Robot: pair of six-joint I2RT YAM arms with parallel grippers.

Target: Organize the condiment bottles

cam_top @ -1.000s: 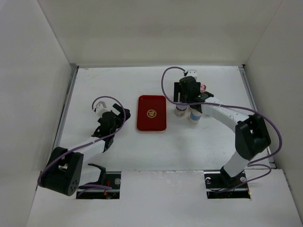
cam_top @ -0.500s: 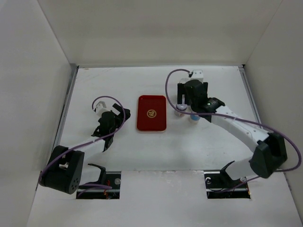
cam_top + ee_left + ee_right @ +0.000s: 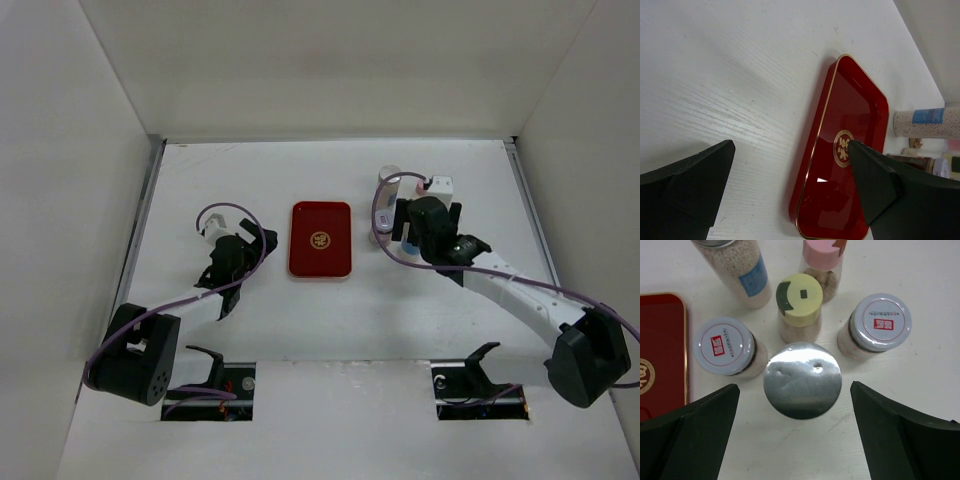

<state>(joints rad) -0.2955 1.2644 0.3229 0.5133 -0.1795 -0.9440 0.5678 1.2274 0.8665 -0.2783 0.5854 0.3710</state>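
- Left pincer (image 3: pixel 791 147): spread, holding nothing, above the bare surface (image 3: pixel 250 180) just left of the tray (image 3: pixel 320 215).
- Tray: red, flat, with a gold emblem; no bottle stood on it.
- Tall bottle (image 3: pixel 742 270) and left white-capped jar (image 3: pixel 724 345): upright, nearest the tray's right rim.
- Yellow-capped bottle (image 3: pixel 799 294) and silver-capped bottle (image 3: pixel 802 380): upright in the middle of the cluster, close together.
- Pink-capped bottle (image 3: pixel 821 252) and right white-capped jar (image 3: pixel 882 321): upright on the cluster's far and right sides.
- Right pincer (image 3: pixel 795 386): spread wide over the cluster, one finger on either side of the silver-capped bottle, touching neither it nor any other.
- Progress, as judged: all six stood gathered beside the tray, so grouping looked largely done. Tidying into rows, or a transfer to the tray, may have remained; the intended layout could not be told.
- Obstruction, as judged: tight spacing left little finger room around the middle bottles.
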